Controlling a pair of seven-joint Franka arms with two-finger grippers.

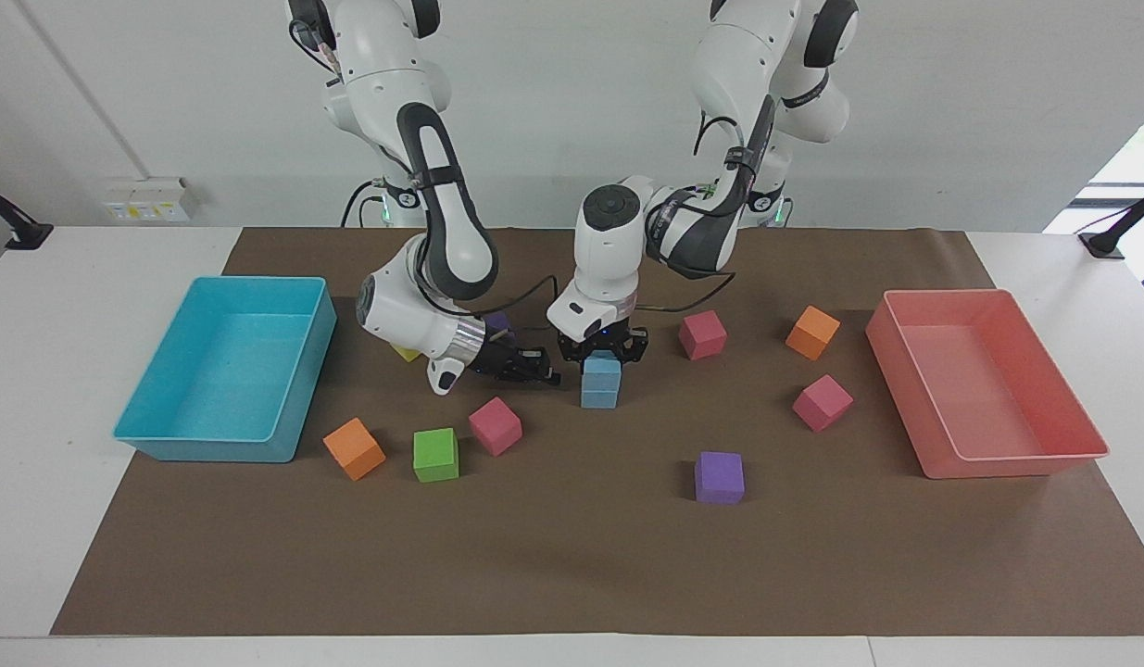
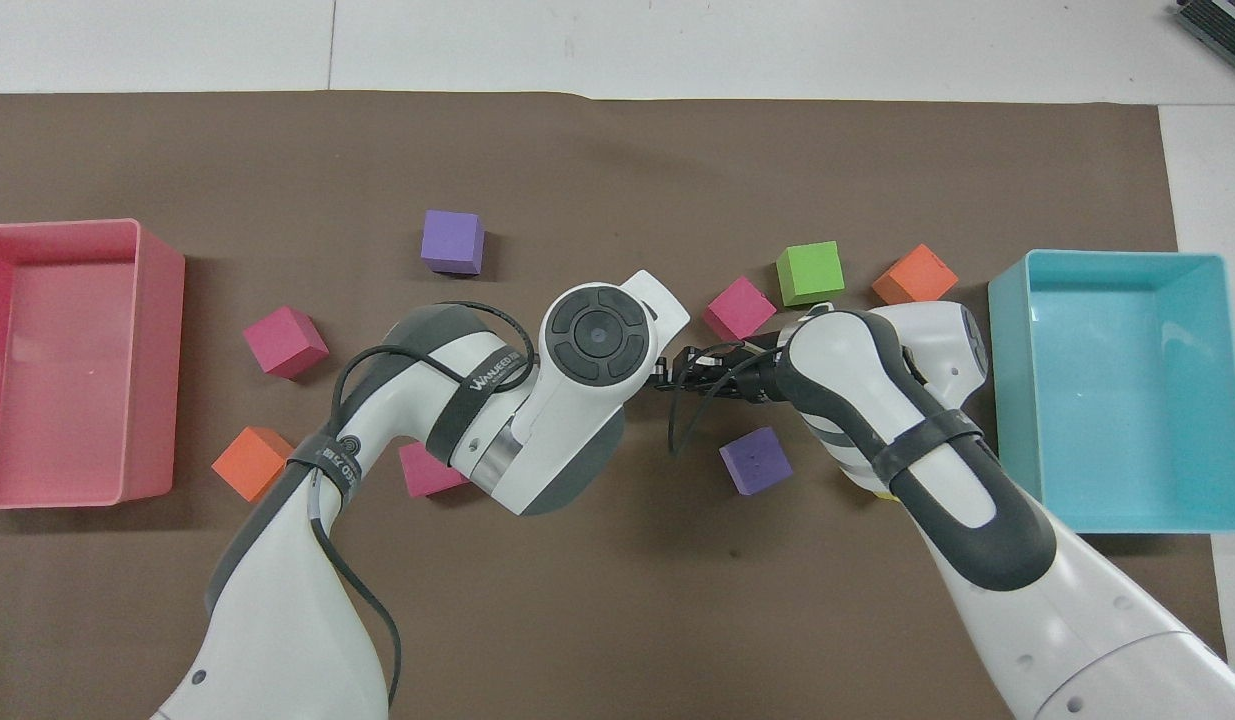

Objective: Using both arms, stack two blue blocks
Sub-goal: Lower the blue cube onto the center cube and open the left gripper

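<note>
Two blue blocks stand stacked mid-bench, upper block (image 1: 601, 367) squarely on lower block (image 1: 599, 396). Left pincer (image 1: 601, 351) points straight down at the upper block's top; whether it grips cannot be told. Right pincer (image 1: 534, 369) lies level, just beside the stack toward the teal tray (image 1: 294, 389); finger state unreadable.

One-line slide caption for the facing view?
Left gripper sits atop the two stacked blue blocks; right gripper hangs beside them.

our left gripper (image 1: 601, 355) points straight down, fingers state unclear | our right gripper (image 1: 533, 369) lies low, pointing toward 3 o'clock in the facing view
</note>
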